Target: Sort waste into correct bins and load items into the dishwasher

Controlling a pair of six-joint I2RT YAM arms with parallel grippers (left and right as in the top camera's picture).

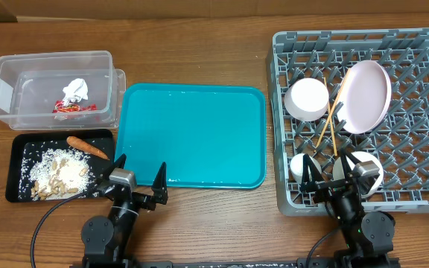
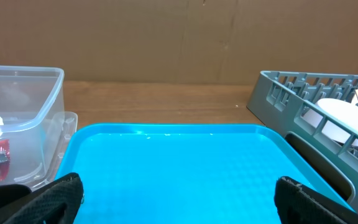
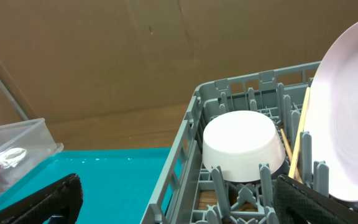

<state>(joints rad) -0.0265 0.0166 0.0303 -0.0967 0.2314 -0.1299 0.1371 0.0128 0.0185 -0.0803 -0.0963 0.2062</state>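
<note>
Wooden table (image 1: 199, 59) with a brown cardboard wall behind it carries everything. At the far left stands a clear tub (image 1: 51, 89) with a crumpled tissue (image 1: 75, 89) and a red wrapper (image 1: 73, 109) inside. Just near of it lies a black tray (image 1: 22, 149) that holds a carrot (image 1: 86, 147) and a heap of rice and scraps (image 1: 62, 175). The teal tray (image 1: 192, 134) in the middle is bare.

On the right, the grey dish rack (image 1: 423, 171) holds a plate (image 1: 367, 95) leaning on its edge, a bowl (image 1: 307, 98) upside down just left of it, and chopsticks (image 1: 332, 112) that lie slanted between the two. A small cup (image 1: 302, 165) and a second bowl (image 1: 367, 165) sit at the near side of the rack.

The left gripper (image 1: 140, 165) hovers at the near edge of the teal tray, jaws wide and empty. The right gripper (image 1: 326, 167) hovers over the near part of the rack, between the cup and the second bowl, also wide and empty.

To my judgement the sorting and loading look complete, so the step in hand is a last check. To do it well, the right arm should stay high as it pulls away, because its fingers are well above the cup and the second bowl, and a low move could knock them.
</note>
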